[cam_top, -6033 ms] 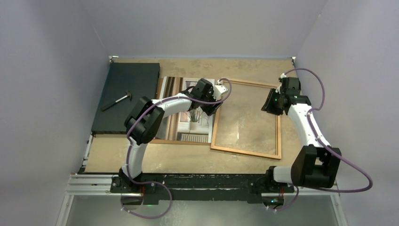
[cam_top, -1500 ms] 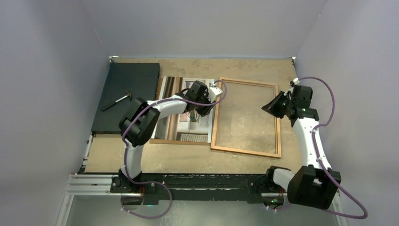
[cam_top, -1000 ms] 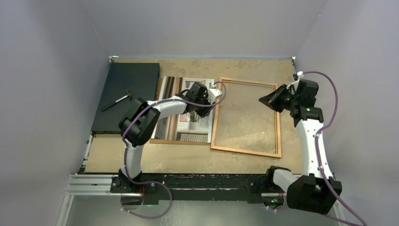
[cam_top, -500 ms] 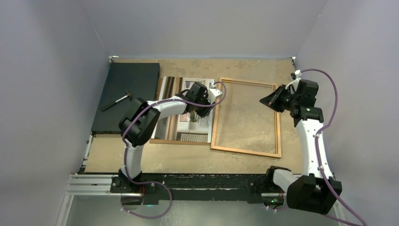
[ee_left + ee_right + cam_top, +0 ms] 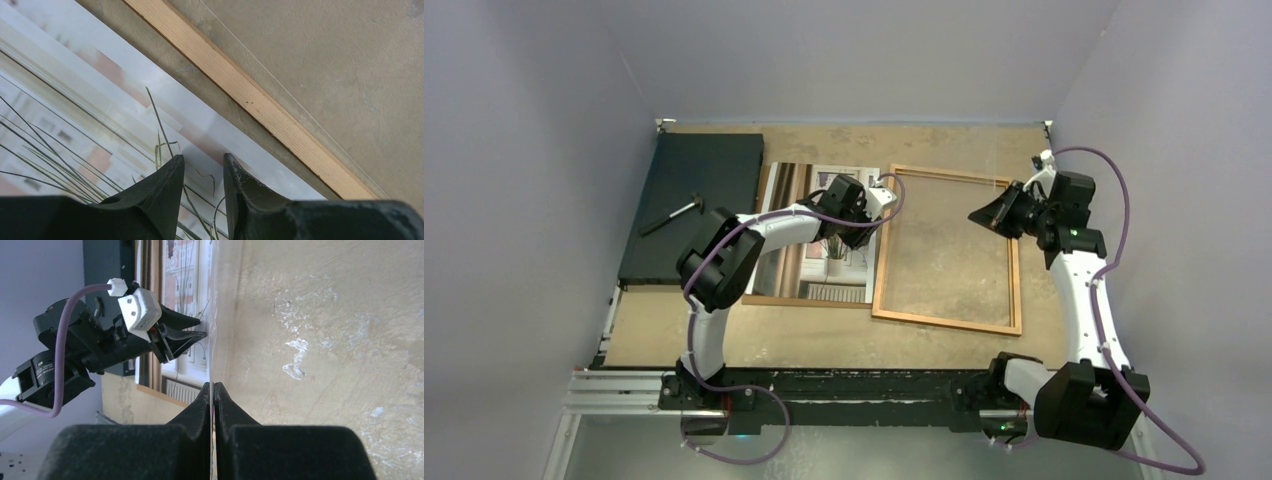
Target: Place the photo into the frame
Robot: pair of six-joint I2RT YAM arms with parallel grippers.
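Tan bench (image 5: 824, 338) between pale lilac walls (image 5: 854, 60), photo (image 5: 836, 266) beside frame (image 5: 944, 323); left jaws slightly apart over photo, right jaws together.

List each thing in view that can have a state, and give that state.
photo, lying flat left of the frame, not in it.
frame, flat on the table, no photo inside.
pane, pinched at its edge by the right gripper.
left gripper, open, tips over the photo's right edge.
right gripper, shut on the pane.
tool, lying on the mat.
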